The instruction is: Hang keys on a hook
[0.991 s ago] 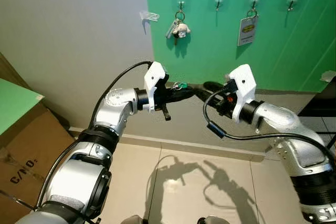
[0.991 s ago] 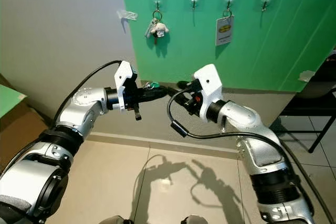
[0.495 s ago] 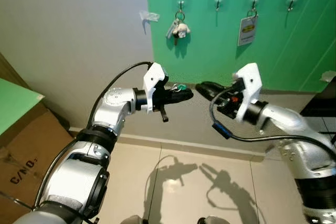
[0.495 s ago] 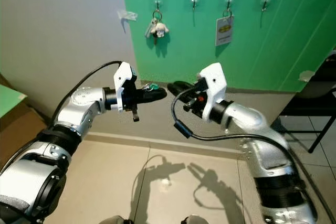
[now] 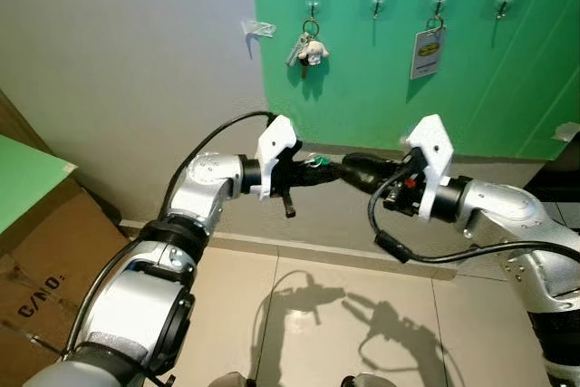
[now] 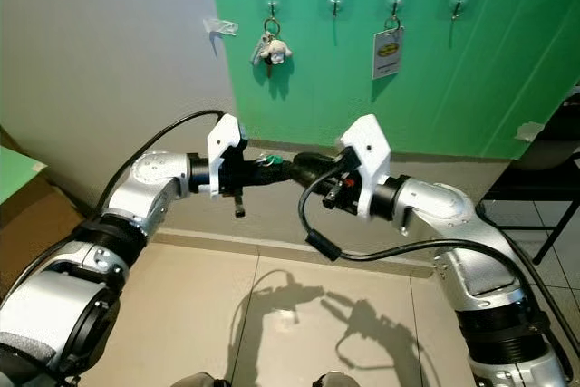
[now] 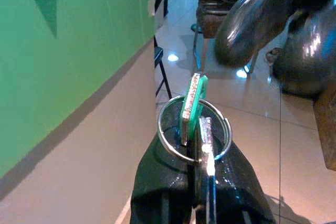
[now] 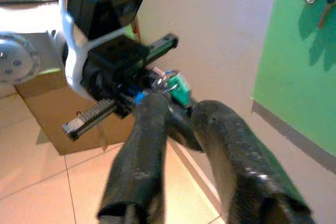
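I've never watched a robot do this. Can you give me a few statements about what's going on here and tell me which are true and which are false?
1. The left gripper holds a key ring with a green tag. True.
2. All four wall hooks are bare. False: a key bunch and a white card tag hang on two.
3. The right gripper points at the left one. True.
4. The hooks sit on the grey wall. False: they are on the green panel.

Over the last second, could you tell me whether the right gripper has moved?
Yes. The right gripper first drew back, then moved slightly away from the wall while the left gripper closed the gap; against the wall hooks, which held steady, its fingertips again sit beside the keys.
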### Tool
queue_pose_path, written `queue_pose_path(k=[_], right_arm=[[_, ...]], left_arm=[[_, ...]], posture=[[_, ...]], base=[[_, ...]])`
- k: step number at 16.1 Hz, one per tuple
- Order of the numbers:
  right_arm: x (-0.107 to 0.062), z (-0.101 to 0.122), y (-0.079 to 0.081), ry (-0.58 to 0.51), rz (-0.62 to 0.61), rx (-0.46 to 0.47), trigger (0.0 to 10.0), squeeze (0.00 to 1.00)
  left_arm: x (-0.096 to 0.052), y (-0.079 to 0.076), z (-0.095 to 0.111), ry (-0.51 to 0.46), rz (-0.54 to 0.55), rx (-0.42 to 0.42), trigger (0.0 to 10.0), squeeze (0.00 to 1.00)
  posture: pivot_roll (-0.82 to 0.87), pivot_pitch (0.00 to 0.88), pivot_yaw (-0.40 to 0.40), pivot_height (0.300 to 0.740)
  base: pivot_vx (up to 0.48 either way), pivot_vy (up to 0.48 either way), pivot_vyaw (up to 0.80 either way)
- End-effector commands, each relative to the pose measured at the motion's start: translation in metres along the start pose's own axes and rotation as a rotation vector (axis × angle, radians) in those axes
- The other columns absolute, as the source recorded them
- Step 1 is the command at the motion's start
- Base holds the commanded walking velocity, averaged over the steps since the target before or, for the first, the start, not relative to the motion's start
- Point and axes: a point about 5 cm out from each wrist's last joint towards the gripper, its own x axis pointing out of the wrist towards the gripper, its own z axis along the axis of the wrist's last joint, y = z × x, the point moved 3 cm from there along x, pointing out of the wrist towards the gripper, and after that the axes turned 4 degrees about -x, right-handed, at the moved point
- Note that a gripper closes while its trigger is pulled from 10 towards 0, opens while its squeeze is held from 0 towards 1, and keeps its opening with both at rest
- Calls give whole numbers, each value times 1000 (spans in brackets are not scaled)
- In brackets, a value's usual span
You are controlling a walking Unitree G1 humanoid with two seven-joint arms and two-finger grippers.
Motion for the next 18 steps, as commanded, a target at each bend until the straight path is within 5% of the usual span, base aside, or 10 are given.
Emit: queue_pose_path(k=[1, 4, 5, 6, 18], right_arm=[[3, 1, 1, -4, 9, -15, 10000, 1000], [4, 1, 2, 0, 20, -19, 10000, 1000], [4, 0, -1, 6, 2, -23, 10000, 624], [4, -1, -3, 13, -7, -29, 10000, 0], [16, 3, -2, -30, -8, -19, 10000, 0]], left_arm=[[0, 1, 6, 1, -15, 30, 0, 0], [0, 0, 9, 7, -40, 50, 0, 0], [-1, 0, 10, 8, -49, 55, 0, 0], [-1, -2, 11, 12, -70, 66, 0, 0], [10, -12, 17, -11, -143, 76, 0, 0]], posture=[[-215, 12, 84, 740], [-214, 22, 78, 740], [-214, 22, 78, 740], [-215, 23, 78, 740], [-216, 30, 79, 740]], base=[[0, 0, 0], [0, 0, 0], [0, 0, 0], [0, 0, 0], [0, 0, 0]])
